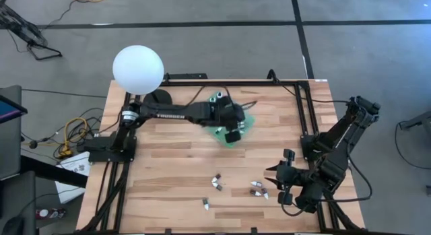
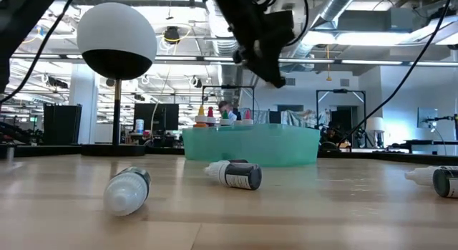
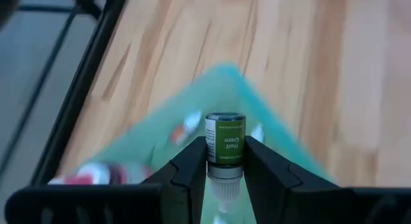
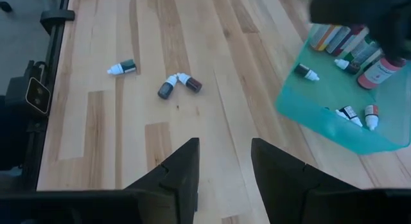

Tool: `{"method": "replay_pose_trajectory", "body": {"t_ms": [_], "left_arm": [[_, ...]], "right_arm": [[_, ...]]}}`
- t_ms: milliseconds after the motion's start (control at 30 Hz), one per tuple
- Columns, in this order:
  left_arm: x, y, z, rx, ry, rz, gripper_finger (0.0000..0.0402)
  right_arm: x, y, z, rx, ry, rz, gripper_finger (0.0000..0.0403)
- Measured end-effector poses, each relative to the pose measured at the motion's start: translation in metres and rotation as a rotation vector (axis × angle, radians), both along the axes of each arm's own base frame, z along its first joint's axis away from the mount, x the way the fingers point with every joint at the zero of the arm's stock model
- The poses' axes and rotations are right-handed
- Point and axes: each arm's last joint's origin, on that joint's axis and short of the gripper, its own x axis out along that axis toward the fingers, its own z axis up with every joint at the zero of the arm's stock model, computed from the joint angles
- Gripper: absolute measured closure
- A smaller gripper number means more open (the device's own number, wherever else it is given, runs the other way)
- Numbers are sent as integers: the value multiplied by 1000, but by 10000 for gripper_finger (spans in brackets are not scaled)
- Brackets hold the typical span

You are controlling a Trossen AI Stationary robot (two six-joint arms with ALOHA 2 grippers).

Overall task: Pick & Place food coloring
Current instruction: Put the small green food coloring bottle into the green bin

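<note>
My left gripper (image 1: pixel 233 132) hangs above the green tray (image 1: pixel 248 120) and is shut on a small food coloring bottle (image 3: pixel 225 137) with a green label. In the right wrist view the tray (image 4: pixel 321 124) holds several bottles, some upright and some lying down. Loose food coloring bottles lie on their sides on the wooden table: a pair (image 1: pixel 217 182), a single one (image 1: pixel 205 203) and a group (image 1: pixel 259 188). My right gripper (image 1: pixel 279 173) waits open at the table's right, near that group, with nothing between its fingers (image 4: pixel 186 166). My left gripper pinches the bottle's labelled body (image 3: pixel 225 158) between its two fingers (image 3: pixel 192 166). The fingers slant down from the table's left. The bottle lies along them, dark base pointing away and white tip toward the wrist. It hangs clear above the tray (image 3: pixel 160 131).
A white globe lamp (image 1: pixel 138 69) on a black base stands at the table's far left, beside the left arm. In the low view, bottles (image 2: pixel 129 189) (image 2: pixel 235 173) lie in front of the tray (image 2: pixel 250 146). A black frame runs along the table's edges.
</note>
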Motion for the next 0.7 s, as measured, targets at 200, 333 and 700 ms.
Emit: {"method": "replay_pose_trajectory", "body": {"t_ms": [200,333,700], "left_arm": [[6,18,0,-62,-122,-25,315],[5,22,-9,-74,-109,-35,315],[11,26,-35,-42,-148,-15,315]], "right_arm": [[0,0,0,0,0,0,270],[0,0,0,-1,0,0,269],[0,0,0,-3,1,-1,269]]}}
